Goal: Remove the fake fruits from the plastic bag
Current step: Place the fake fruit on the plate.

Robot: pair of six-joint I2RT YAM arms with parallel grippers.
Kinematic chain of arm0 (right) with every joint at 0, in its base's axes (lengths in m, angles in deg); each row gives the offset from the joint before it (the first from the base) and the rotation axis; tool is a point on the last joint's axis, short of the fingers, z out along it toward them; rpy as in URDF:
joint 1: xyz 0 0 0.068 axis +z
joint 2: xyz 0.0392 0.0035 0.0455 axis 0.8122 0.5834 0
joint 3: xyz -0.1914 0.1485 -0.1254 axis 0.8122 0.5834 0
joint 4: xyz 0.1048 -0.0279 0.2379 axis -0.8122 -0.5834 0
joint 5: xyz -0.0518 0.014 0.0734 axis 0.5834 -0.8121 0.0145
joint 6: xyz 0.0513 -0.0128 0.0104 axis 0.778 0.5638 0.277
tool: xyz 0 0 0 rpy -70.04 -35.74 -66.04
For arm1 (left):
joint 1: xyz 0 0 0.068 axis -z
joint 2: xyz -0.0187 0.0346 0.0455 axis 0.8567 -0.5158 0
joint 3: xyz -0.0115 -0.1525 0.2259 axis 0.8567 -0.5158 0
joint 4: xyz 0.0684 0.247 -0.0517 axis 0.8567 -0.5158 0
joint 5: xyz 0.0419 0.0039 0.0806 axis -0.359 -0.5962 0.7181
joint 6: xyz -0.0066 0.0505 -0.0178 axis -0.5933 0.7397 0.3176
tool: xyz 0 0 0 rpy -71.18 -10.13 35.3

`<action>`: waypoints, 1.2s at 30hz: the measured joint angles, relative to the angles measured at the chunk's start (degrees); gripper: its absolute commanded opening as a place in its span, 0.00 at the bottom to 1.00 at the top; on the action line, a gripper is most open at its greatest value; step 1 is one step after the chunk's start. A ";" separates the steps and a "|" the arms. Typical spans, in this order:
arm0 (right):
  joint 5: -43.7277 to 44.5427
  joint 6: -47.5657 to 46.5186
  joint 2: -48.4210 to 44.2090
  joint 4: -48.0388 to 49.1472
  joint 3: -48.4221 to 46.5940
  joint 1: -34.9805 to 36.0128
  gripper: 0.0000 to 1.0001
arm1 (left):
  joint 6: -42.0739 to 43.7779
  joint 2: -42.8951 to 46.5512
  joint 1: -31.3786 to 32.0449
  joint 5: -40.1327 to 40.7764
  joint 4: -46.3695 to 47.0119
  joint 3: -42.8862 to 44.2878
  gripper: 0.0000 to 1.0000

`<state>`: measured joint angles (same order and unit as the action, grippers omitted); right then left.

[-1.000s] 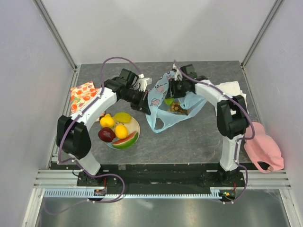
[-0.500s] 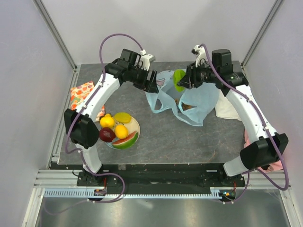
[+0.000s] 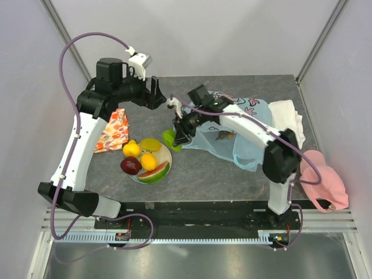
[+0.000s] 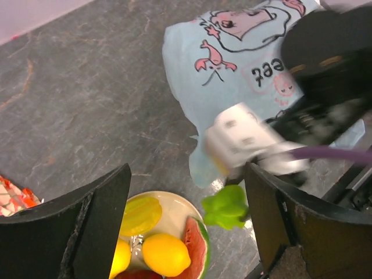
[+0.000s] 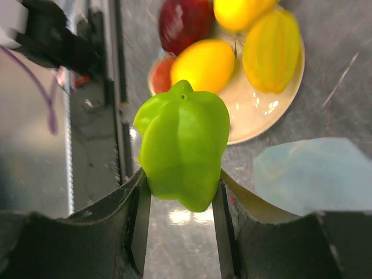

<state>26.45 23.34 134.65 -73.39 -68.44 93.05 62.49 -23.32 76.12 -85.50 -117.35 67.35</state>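
My right gripper (image 5: 181,200) is shut on a glossy green fake fruit (image 5: 183,142), which hangs well above the table at the right rim of the white plate (image 3: 165,152). On the plate lie a yellow ribbed fruit (image 3: 150,143), two lemons (image 3: 149,161), a dark red apple (image 3: 130,165) and a watermelon slice (image 3: 156,172). The light-blue plastic bag (image 3: 247,119) lies crumpled on the table behind the right arm, with a tan piece (image 3: 224,135) showing through it. My left gripper (image 3: 156,93) hangs open and empty high above the back left; its view looks down on the green fruit (image 4: 226,206) and the bag (image 4: 232,70).
An orange-red patterned cloth (image 3: 113,129) lies left of the plate. A white folded towel (image 3: 289,113) sits at the bag's right, and a pink cap (image 3: 324,180) hangs off the table's right edge. Grey walls and metal posts enclose the table.
The left gripper opened, let go of the bag and rose to the back left. The right arm carried the green fruit from over the bag leftward to the plate. The bag settled flat.
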 measured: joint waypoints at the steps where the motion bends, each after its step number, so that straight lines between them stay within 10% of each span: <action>1: 0.39 -1.09 2.49 -0.63 -0.63 0.57 0.39 | 0.07 0.76 -0.83 -0.15 0.07 -0.68 0.85; 22: 8.81 -14.10 19.93 -2.78 -8.74 9.33 0.44 | -0.20 4.20 -9.22 -6.97 0.02 -9.57 0.84; 33: 10.69 -11.50 21.33 0.57 -9.22 9.46 0.75 | -0.46 4.20 -9.99 -7.91 0.09 -9.57 0.84; 34: 10.80 -11.32 21.33 1.03 -9.22 9.49 0.98 | -0.59 4.20 -10.05 -7.96 0.13 -9.57 0.84; 36: 10.95 -10.32 21.33 1.70 -9.22 9.49 0.98 | -0.63 4.20 -10.05 -7.96 0.17 -9.57 0.84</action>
<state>37.40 13.02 155.98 -71.68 -77.66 102.53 61.86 -19.12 66.06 -93.46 -117.18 57.78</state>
